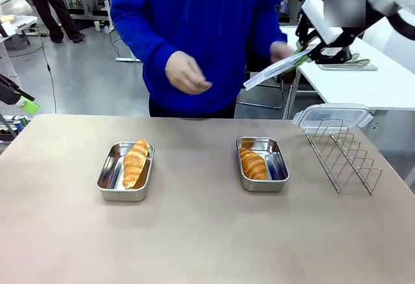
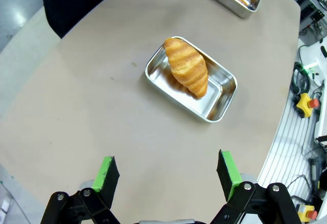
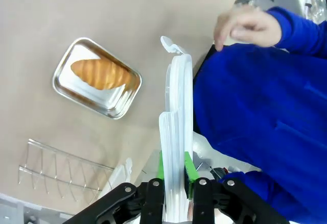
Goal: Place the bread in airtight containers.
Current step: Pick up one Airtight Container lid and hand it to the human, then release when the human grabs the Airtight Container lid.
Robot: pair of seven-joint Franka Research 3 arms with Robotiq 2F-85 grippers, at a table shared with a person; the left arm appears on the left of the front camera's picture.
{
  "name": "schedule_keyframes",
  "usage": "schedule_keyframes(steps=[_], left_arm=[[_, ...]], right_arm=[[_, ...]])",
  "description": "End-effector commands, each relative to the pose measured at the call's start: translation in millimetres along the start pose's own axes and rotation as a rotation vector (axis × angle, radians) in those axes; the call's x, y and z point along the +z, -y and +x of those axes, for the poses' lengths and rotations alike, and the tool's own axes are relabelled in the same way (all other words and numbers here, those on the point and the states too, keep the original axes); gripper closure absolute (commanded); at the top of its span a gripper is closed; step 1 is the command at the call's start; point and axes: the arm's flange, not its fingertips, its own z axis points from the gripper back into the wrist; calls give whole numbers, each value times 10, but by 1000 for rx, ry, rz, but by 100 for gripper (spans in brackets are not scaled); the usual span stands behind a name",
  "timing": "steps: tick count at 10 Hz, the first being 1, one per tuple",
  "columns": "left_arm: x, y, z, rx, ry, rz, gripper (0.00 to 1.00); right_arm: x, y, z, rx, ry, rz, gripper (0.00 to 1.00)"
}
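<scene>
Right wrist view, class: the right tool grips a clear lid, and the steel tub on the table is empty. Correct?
Not quite. The right tool does grip the clear lid, but the steel tub is not empty: a croissant lies in it, as the right wrist view shows.

No text — nothing legible.

Front camera faces person (image 1: 194, 31) across table (image 1: 207, 245), wrist cameras overhead, all see left tub (image 1: 123, 194)

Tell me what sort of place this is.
Probably a robotics lab, not a kitchen: a yellow emergency-stop box and cables lie beside the table, and a white workbench stands behind the person.
</scene>
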Motion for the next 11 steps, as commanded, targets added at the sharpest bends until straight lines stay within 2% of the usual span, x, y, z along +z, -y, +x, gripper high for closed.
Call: schedule_keyframes(steps=[1, 2, 11], left_arm=[[20, 11, 7, 7, -14, -2, 0], [20, 11, 7, 7, -14, -2, 0], [20, 11, 7, 7, -14, -2, 0]], right_arm=[[-50, 44, -101, 7, 8, -62, 100], [0, 0, 0, 0, 0, 0, 100], [0, 0, 0, 0, 0, 0, 100]])
